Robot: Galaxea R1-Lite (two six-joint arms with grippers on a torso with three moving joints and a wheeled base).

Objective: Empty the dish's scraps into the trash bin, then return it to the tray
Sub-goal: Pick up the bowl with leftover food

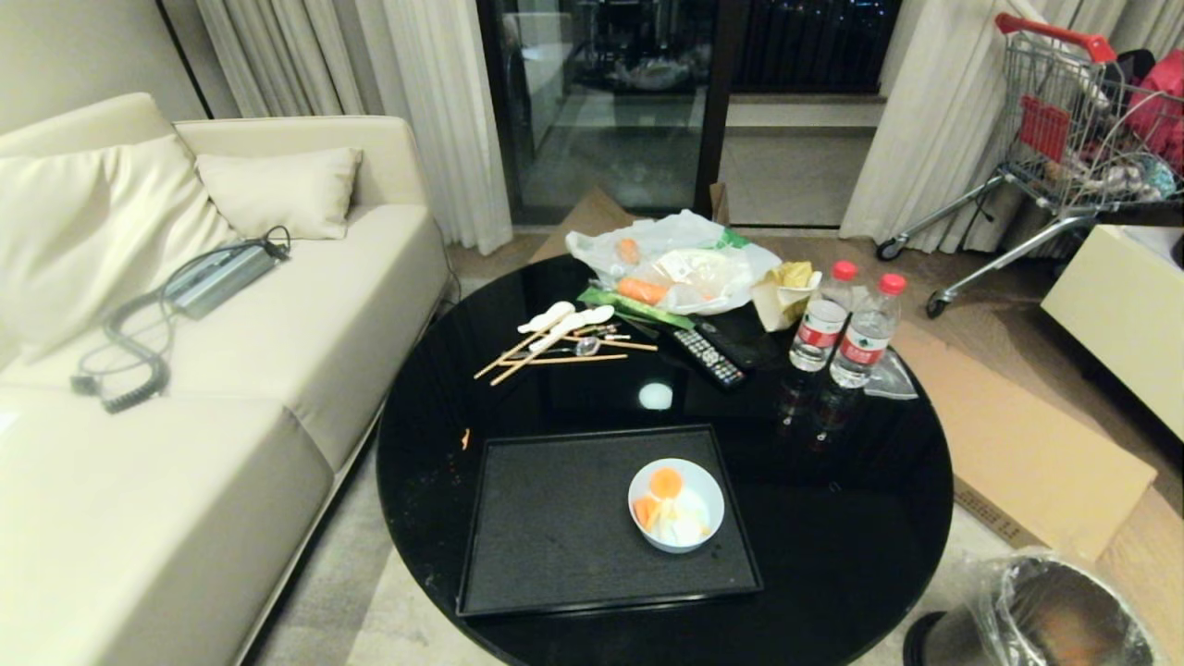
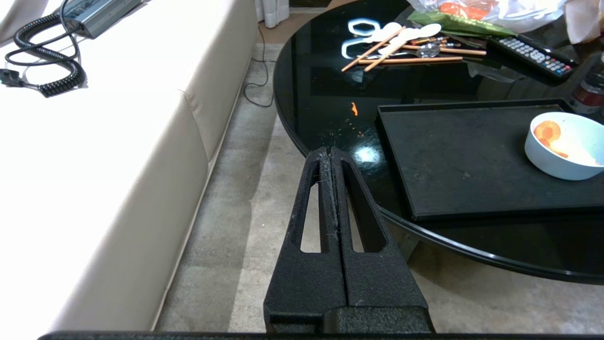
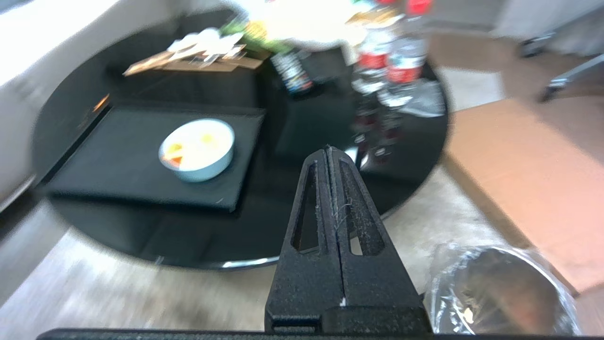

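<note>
While the dish [image 1: 676,505] sits on the right part of the black tray [image 1: 546,527] with its scraps [image 1: 662,495] of orange carrot slices and pale bits inside, we see neither arm in the head view. Our right claw [image 3: 329,152] is empty, its fingers pressed together, and hangs off the near edge of the round black table [image 1: 860,518], well apart from the dish and above the floor between the table and the trash bin [image 3: 500,288]. That silvery bin, lined with crinkly clear plastic, stands on the floor just beside the table on our right. Our left claw [image 2: 329,152] is likewise closed on nothing, stretched level over the carpet between the cream sofa [image 1: 185,444] and the table, its tips at the table's rim and clear of the tray. Two water bottles [image 1: 844,326] with red caps and red-and-white labels stand beyond the tray; we cannot read their writing.
</note>
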